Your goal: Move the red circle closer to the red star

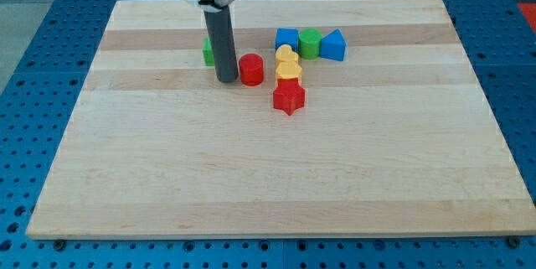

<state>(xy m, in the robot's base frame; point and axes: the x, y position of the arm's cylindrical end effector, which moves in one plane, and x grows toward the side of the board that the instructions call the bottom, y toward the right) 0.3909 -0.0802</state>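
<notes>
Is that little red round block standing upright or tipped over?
Upright: the red circle shows its flat round top, sitting level on the board, with my tip just to its left.

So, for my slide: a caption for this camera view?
My tip just left of the red circle, red star lower right.

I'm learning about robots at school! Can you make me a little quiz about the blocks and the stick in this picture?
1. True or false: my tip is on the view's right of the red circle.
2. Which block lies nearest the red star? A) blue cube B) the lower yellow block C) green block behind the rod
3. Fill in: between the blue cube and the blue triangular block sits a ____ block.

Key:
1. False; the tip is just on the view's left of the circle.
2. B
3. green
</notes>
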